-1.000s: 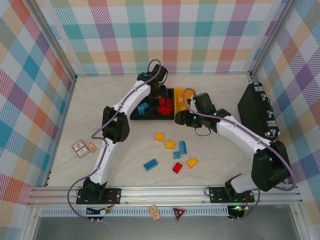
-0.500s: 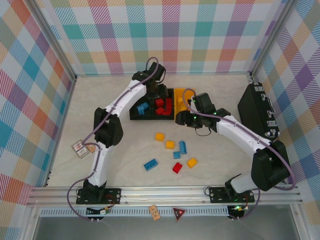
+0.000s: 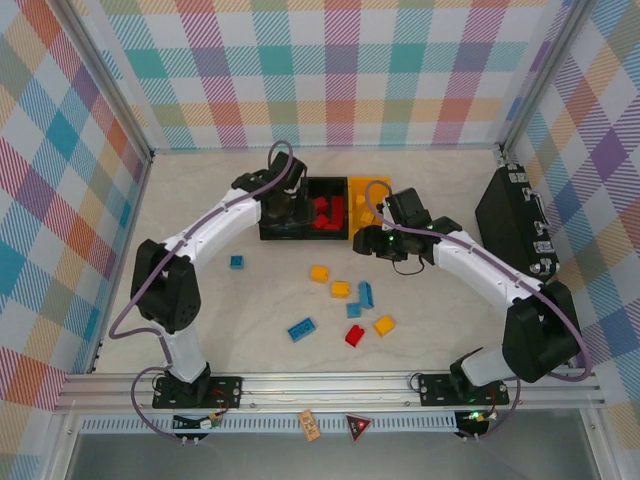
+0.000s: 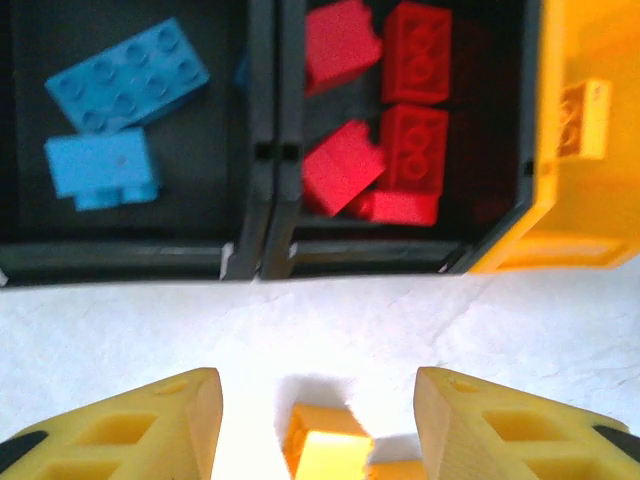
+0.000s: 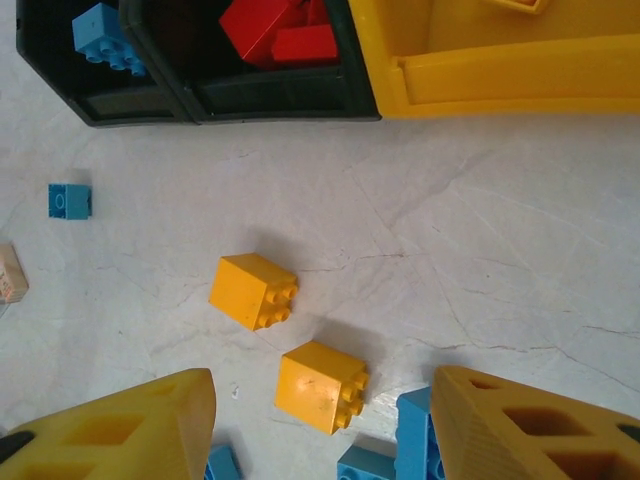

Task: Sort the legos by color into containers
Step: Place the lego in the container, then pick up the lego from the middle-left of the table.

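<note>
Three containers stand in a row at the back: a black bin (image 4: 130,215) with blue legos (image 4: 125,75), a black bin (image 4: 400,255) with red legos (image 4: 415,55), and a yellow-orange bin (image 3: 362,195). Loose legos lie on the table: yellow ones (image 3: 319,272) (image 3: 341,289) (image 3: 384,325), blue ones (image 3: 366,294) (image 3: 301,329) (image 3: 237,262) and a red one (image 3: 354,335). My left gripper (image 3: 283,205) (image 4: 315,385) hangs open near the blue bin, a yellow brick (image 4: 325,445) on the table below it. Above two yellow bricks (image 5: 253,290) (image 5: 322,385), my right gripper (image 3: 372,240) (image 5: 322,378) is open.
A large flat black case (image 3: 515,220) leans at the right wall. A small card (image 5: 10,272) lies left of the loose bricks. My left arm's elbow (image 3: 165,285) reaches far to the left. Checked walls enclose the table.
My left arm swung its elbow far left and its gripper shifted left from the red bin toward the blue bin. A small blue brick now shows on the table. The right arm stayed still.
</note>
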You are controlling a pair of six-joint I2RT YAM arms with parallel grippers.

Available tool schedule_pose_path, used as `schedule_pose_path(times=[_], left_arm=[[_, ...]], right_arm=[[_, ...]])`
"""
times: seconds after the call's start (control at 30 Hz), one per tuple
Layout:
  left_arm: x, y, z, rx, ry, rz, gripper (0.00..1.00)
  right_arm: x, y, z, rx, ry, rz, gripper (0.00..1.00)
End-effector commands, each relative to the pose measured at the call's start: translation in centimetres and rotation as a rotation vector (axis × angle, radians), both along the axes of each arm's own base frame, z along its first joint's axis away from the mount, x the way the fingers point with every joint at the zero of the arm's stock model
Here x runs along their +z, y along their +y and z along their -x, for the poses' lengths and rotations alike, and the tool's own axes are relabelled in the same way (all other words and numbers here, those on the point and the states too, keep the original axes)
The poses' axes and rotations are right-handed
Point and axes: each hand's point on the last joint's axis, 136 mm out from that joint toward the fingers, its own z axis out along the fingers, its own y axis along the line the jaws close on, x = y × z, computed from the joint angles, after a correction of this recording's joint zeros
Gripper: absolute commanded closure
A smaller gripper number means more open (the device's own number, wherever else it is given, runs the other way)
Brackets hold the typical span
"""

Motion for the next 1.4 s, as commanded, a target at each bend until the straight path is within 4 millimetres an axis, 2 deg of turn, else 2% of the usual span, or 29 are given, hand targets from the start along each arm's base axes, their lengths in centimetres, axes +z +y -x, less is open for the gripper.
schedule_pose_path(times=[0.0,0.3,0.4,0.5,0.63,0.7,0.87,1.13,1.23,1.37], left_arm=[[0.8,2.6,0.9,0.059,-0.039,-0.011,0.46],[-2.7,11.0,4.3,0.245,0.045,-0.102,0.44],[-3.8,13.3,4.8,0.302,0.071,-0.135,0.44],[-5.0,14.9,5.0,0.34,0.099,-0.177,0.39],[-7.2,16.2,4.8,0.366,0.146,-0.213,0.36],[-8.1,16.8,4.5,0.383,0.163,-0.238,0.33],[-10.1,17.8,4.0,0.41,0.203,-0.275,0.32],[-12.7,17.8,4.1,0.395,0.262,-0.286,0.32],[-13.4,18.0,4.3,0.39,0.276,-0.303,0.36],[-13.5,17.9,4.5,0.379,0.283,-0.307,0.51]], right_arm=[[0.4,1.5,1.2,0.087,-0.004,-0.037,0.41],[2.0,8.0,2.3,0.291,-0.077,-0.198,0.41],[2.3,9.7,2.1,0.327,-0.087,-0.221,0.41],[2.4,11.1,2.0,0.356,-0.086,-0.227,0.4],[2.6,11.9,2.1,0.376,-0.091,-0.235,0.41],[2.5,11.9,2.3,0.374,-0.088,-0.236,0.4],[2.1,11.4,2.6,0.362,-0.086,-0.226,0.41],[1.5,11.0,2.6,0.345,-0.078,-0.204,0.41],[1.3,11.0,2.5,0.342,-0.071,-0.203,0.41],[1.3,11.0,2.5,0.338,-0.071,-0.202,0.41]])
